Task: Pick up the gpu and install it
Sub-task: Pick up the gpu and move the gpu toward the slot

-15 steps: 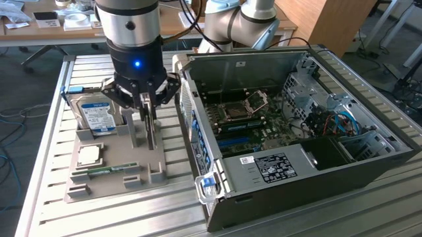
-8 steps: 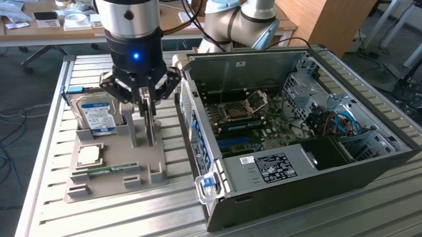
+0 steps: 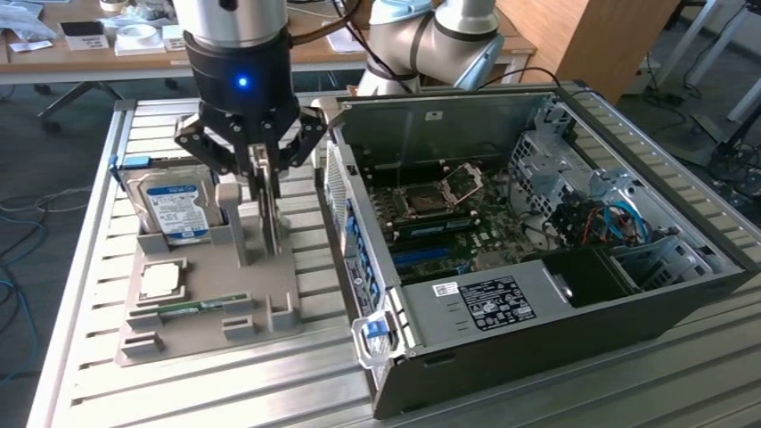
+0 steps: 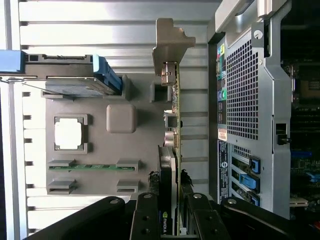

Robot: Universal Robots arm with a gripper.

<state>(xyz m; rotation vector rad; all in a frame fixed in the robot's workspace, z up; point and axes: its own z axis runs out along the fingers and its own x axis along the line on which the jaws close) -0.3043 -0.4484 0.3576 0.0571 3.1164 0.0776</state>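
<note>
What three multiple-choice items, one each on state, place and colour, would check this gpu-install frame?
1. How is the computer case?
A. Closed on all sides.
B. Open, motherboard exposed.
C. Covered by a cloth.

2. Where is the gpu?
A. Seated on the motherboard.
B. On edge above the grey fixture, in the gripper.
C. In a person's hand.

3. What colour is the light on the gripper's body?
A. Red.
B. Green.
C. Blue.

Answers:
1 B: the case's side is off and the board with its sockets lies in plain sight.
2 B: the card hangs upright above the fixture's slot outside the case, with the gripper closed on its two faces.
3 C: a blue spot glows on the dark housing.
</note>
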